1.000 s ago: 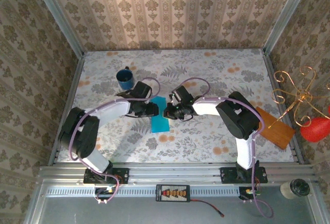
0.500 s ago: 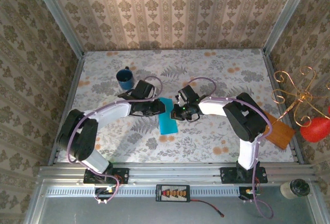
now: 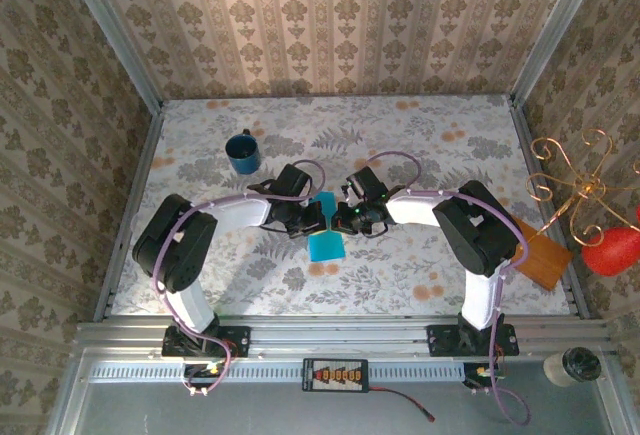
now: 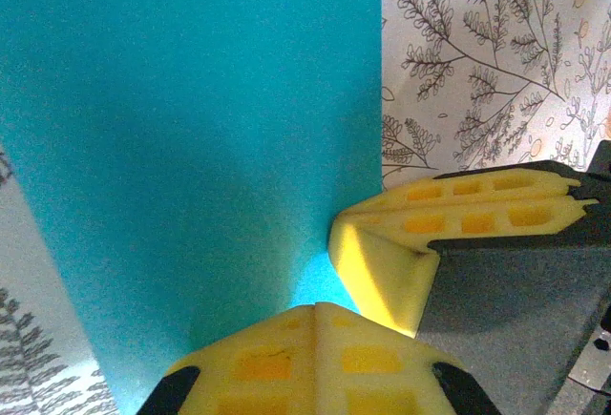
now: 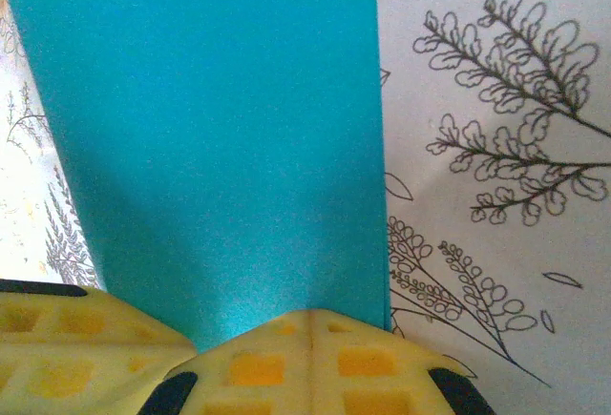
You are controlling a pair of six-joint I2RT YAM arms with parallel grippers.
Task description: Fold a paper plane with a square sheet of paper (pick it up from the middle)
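The square sheet of paper (image 3: 326,247) is turquoise-blue and lies flat on the middle of the table. My left gripper (image 3: 312,218) comes in from the left and is shut on the sheet's middle. My right gripper (image 3: 340,218) meets it from the right, also shut on the sheet. In the left wrist view the paper (image 4: 191,148) spreads away from my closed left gripper (image 4: 320,312), with the right arm's yellow fingers (image 4: 458,215) close beside. In the right wrist view the paper (image 5: 210,129) runs into my closed right gripper (image 5: 310,318), the left arm's fingers (image 5: 57,339) at the lower left.
A dark blue mug (image 3: 242,152) stands behind and left of the grippers. An orange-brown board (image 3: 533,248) lies at the table's right edge by the right arm. A gold wire stand (image 3: 575,185) and a red object (image 3: 612,250) sit beyond the right wall.
My left gripper moved right onto the sheet and closed on it. The sheet shifted right with the right gripper and now lies flat under both grippers.
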